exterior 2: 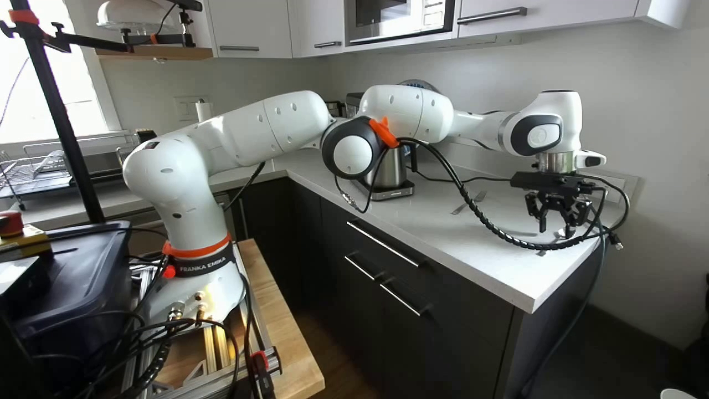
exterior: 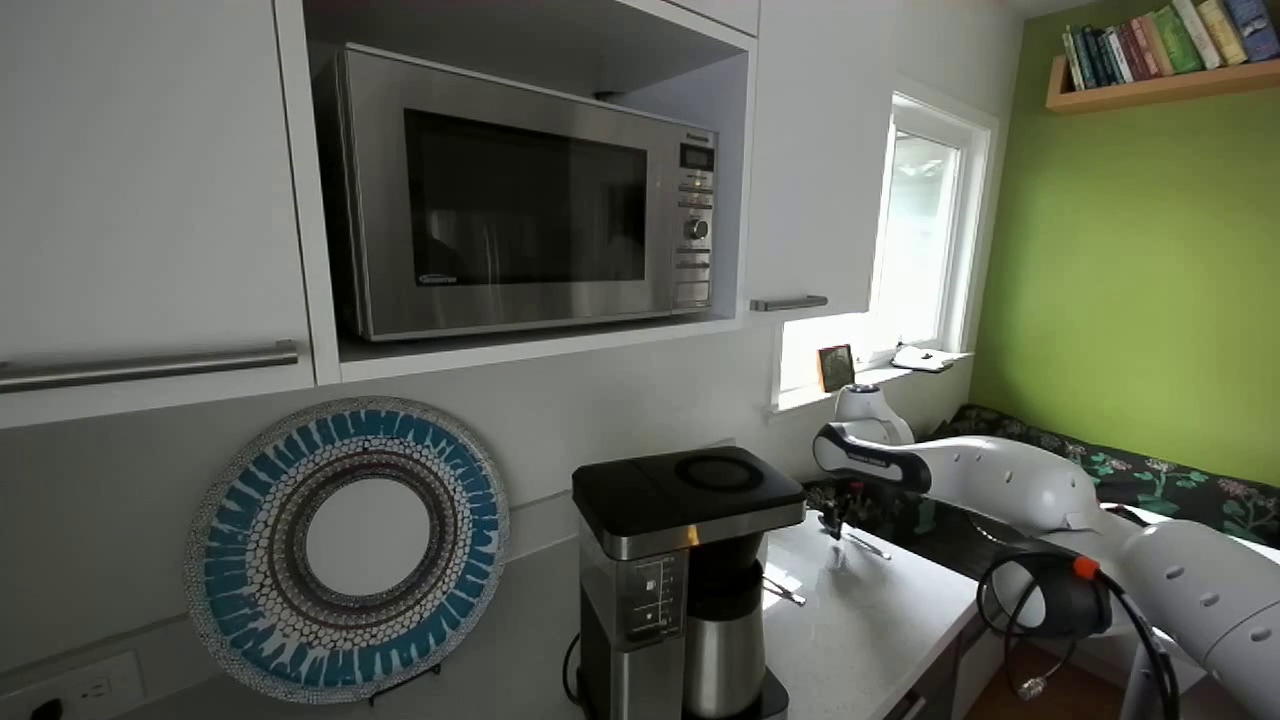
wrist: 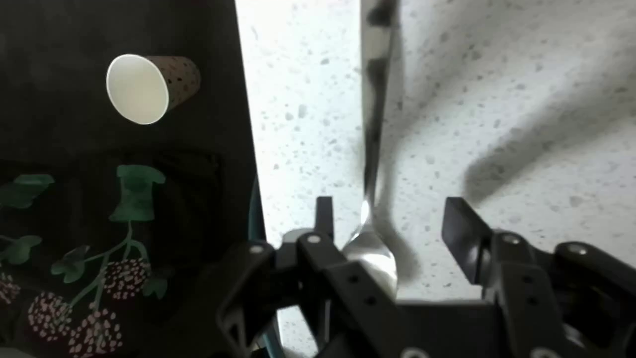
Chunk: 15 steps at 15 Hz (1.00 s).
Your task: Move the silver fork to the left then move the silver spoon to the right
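Observation:
The silver spoon [wrist: 370, 243] lies on the white speckled counter. In the wrist view its bowl is between my open fingers, nearer the left finger, and partly hidden by it. Its handle runs away to the top edge. My gripper [wrist: 390, 219] is open and empty around the spoon, touching neither side visibly. In both exterior views the gripper [exterior 2: 555, 228] [exterior: 835, 528] points down, low over the counter's end, with the spoon [exterior 2: 559, 234] [exterior: 868, 545] at its fingertips. The silver fork [exterior 2: 469, 203] lies apart, toward the coffee maker; it also shows in an exterior view [exterior: 784, 591].
The black coffee maker [exterior: 632, 600] [exterior 2: 390, 174] stands on the counter by the wall. The counter edge [wrist: 251, 129] runs close beside the spoon. Beyond it are a paper cup [wrist: 176, 82] and dark floral fabric [wrist: 134, 199]. A black cable [exterior 2: 498, 230] hangs from the arm.

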Each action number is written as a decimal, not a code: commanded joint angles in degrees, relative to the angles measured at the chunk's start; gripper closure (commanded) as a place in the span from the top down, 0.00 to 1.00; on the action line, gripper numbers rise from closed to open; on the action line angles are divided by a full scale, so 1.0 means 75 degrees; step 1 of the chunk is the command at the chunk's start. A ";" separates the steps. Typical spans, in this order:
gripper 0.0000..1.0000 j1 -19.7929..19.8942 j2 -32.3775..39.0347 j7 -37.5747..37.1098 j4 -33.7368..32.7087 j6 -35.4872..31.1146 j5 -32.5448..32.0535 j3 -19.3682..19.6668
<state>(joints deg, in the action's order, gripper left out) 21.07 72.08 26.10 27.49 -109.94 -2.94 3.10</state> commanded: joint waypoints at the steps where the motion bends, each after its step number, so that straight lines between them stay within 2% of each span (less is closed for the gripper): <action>1: 0.92 0.0036 -0.0193 -0.0231 -0.0447 0.1126 0.0392 -0.0305; 2: 0.99 0.0013 -0.0464 -0.0286 -0.0189 0.1030 0.0475 -0.0363; 6: 1.00 0.0051 -0.0626 -0.0518 -0.0423 0.0356 0.0502 -0.0357; 11: 1.00 0.0072 -0.0513 -0.0790 -0.0423 -0.1053 0.0835 -0.0615; 15: 1.00 -0.0058 -0.0741 -0.1564 -0.0236 -0.0513 0.0800 -0.0514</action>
<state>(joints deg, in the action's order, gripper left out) 20.96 67.74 18.41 24.37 -116.11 2.28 -1.08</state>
